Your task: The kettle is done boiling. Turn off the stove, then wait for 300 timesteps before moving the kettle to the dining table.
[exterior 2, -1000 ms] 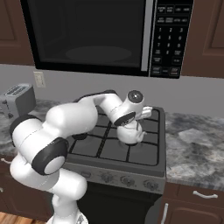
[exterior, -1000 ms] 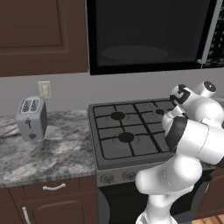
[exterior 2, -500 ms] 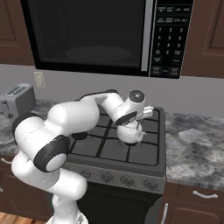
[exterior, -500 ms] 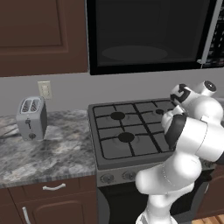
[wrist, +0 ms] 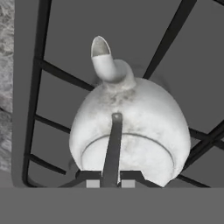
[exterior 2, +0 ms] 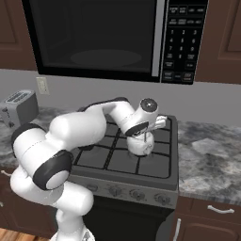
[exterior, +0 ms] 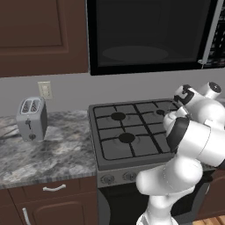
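- Presently, the white arm is seen bent at the elbow and stretched forward over the stove [exterior 2: 117, 162], with the hand turned downward above the right side of the cooktop.
- The gripper [wrist: 110, 178] is positioned directly over the kettle [exterior 2: 140, 145], as shown in the hand view, where the kettle's dome and spout are looked down upon.
- In the left base view the gripper [exterior: 183, 97] is partly hidden behind the arm's own links, and only part of the kettle can be made out there.
- The kettle [wrist: 131, 131] is found standing upright on the black grates at the right side of the stove [exterior: 132, 136], with its spout pointing away from the hand.
- A microwave [exterior 2: 108, 37] is mounted above the stove, leaving limited headroom over the hand.
- Open marbled counter [exterior 2: 212, 155] is noted to the right of the stove; a grey toaster [exterior: 31, 118] stands on the counter to the left, well apart from the kettle.
- The stove's front edge with its row of knobs [exterior 2: 136, 194] lies near, below the kettle.
- The fingers [wrist: 92, 179] are drawn together and are clamped on the thin bail handle [wrist: 113, 148], which passes between them over the lid.
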